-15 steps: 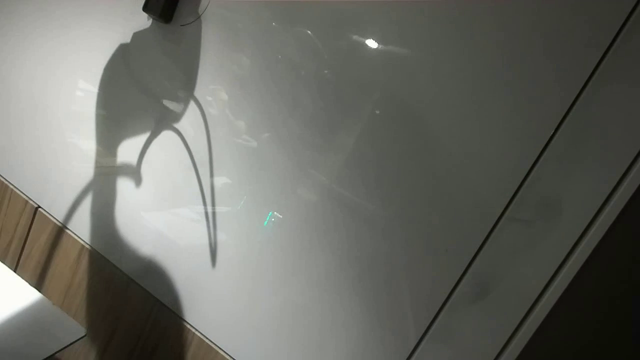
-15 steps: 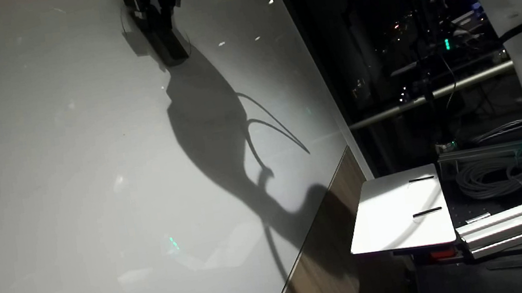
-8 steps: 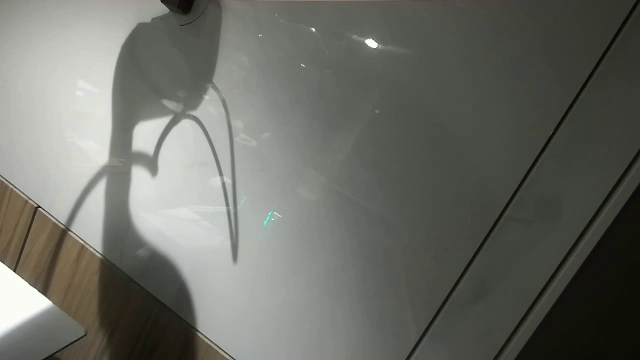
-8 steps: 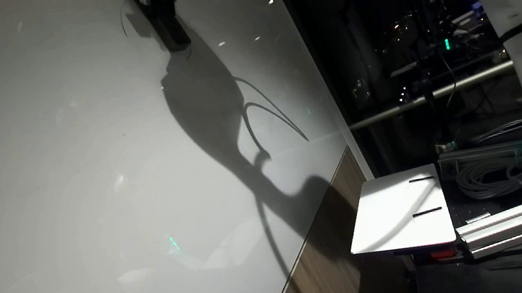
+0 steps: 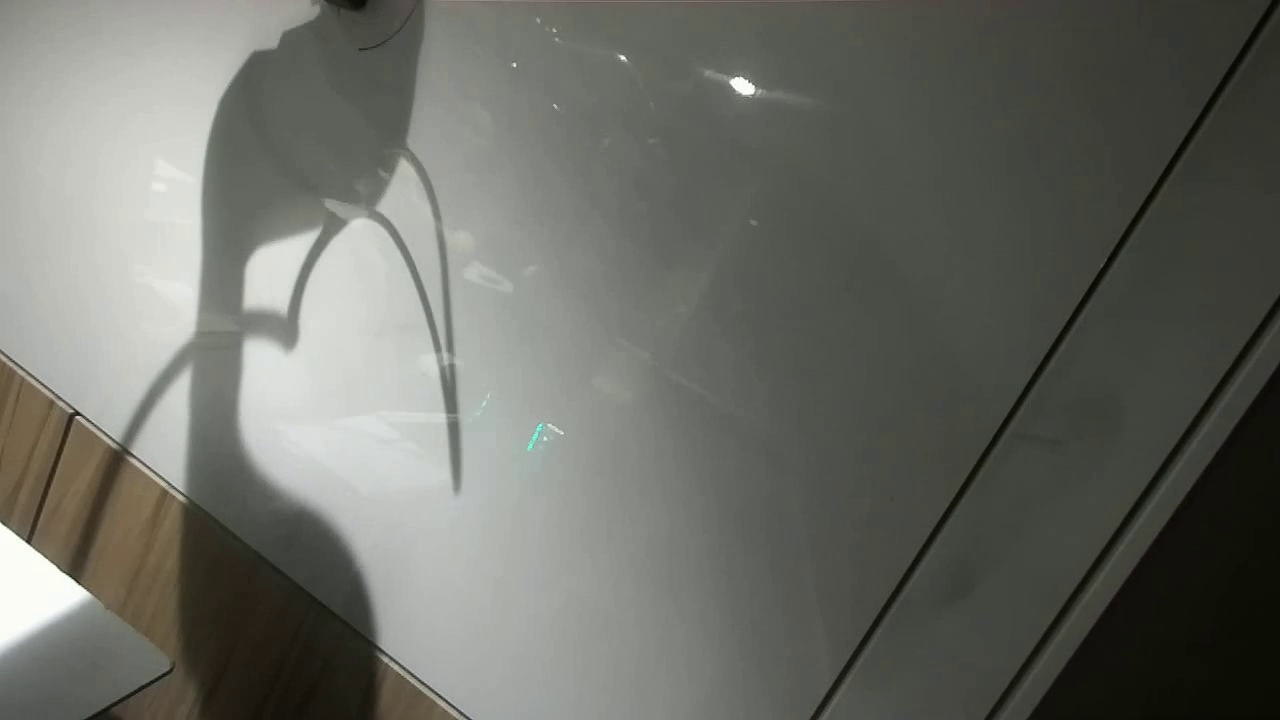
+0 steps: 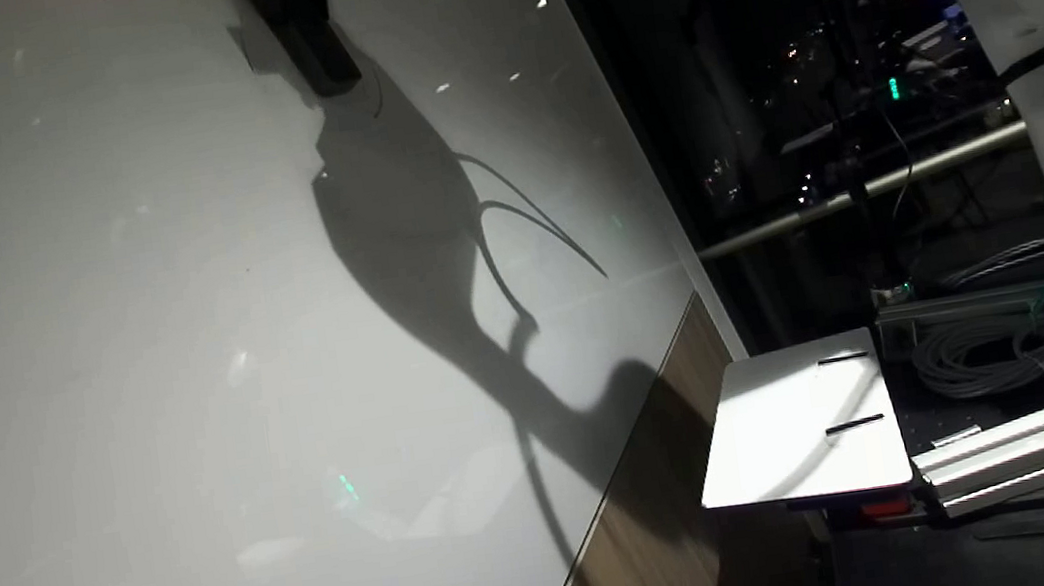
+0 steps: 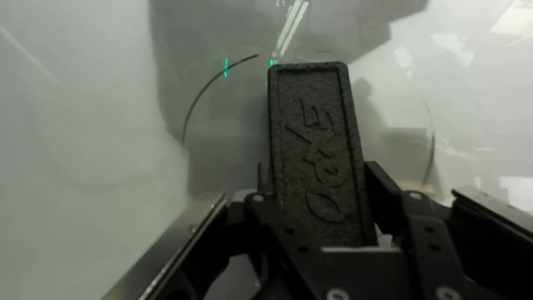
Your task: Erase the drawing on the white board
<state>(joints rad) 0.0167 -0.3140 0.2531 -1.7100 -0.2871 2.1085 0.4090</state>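
My claw (image 7: pixel 318 187) is closed round the near half of the eraser (image 7: pixel 312 137), as far as its body allows; the long free end could twist if I press hard. I can't tell whether it touches the board (image 7: pixel 83 225); hovering, it would wipe nothing. The drawing (image 7: pixel 202 91) curves left and right of it, so one straight stroke may miss both. The shadow (image 6: pixel 400 208) could mask what I miss.

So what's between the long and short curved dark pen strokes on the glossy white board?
In the wrist view, a rough, dark grey, oblong eraser, gripped in the jaws, comes between the long stroke and short stroke, with glossy board either side.
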